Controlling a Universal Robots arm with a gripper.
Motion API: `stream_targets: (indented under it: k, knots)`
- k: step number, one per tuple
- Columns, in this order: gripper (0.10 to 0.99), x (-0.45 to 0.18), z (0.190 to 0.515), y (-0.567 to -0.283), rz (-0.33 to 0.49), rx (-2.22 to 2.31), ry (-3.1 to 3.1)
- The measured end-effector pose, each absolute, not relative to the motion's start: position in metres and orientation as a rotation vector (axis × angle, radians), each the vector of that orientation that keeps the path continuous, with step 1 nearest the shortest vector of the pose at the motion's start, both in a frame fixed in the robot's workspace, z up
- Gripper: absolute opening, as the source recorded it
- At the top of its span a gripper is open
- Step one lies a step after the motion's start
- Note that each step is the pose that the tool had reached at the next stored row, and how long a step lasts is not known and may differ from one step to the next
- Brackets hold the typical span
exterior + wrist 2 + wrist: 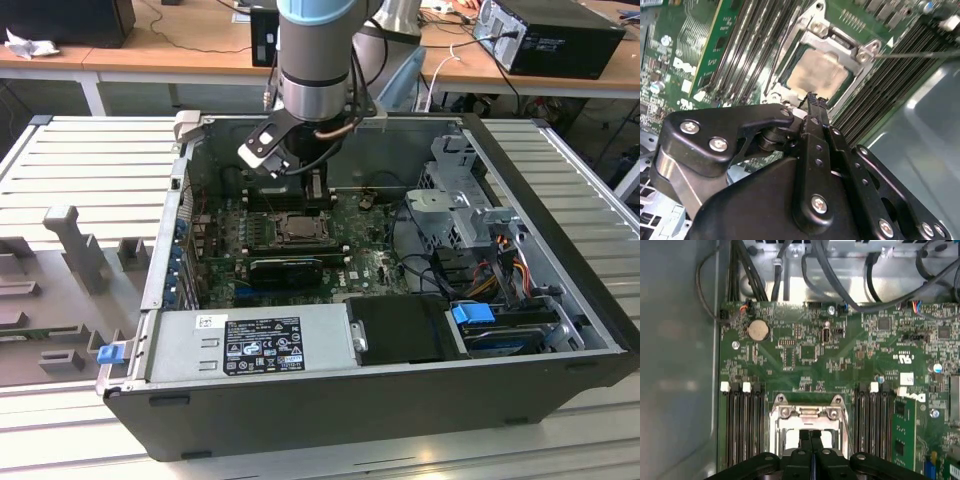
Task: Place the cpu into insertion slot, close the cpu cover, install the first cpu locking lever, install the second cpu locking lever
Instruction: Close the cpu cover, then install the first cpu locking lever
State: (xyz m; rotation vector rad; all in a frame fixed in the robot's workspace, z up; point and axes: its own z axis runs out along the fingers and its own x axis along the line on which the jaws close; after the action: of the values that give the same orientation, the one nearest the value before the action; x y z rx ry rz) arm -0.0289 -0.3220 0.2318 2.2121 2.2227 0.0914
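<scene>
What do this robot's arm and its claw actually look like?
The arm is a thick silver-grey cylinder with a pale blue band above. A brownish cable loops at its wrist. The gripper is matte black, built of flat jointed links fastened with shiny silver screws, narrowing to two slim fingers.

cpu (817, 75) under cpu cover (832, 42), memory slots (752, 45) either side, pincer (812, 97) above

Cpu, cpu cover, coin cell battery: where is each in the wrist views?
cpu (817, 75): second wrist view, middle of its silvery top.
cpu cover (800, 413): first wrist view, the frame's bar between two screws.
coin cell battery (758, 330): first wrist view, centre of its round face.
</scene>
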Motion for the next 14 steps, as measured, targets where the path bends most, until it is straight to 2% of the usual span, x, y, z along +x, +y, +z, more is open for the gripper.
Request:
stream_targets:
  k: [14]
  knots:
    - [0.106,-0.047,0.234,-0.322,0.091,2.212,2.223]
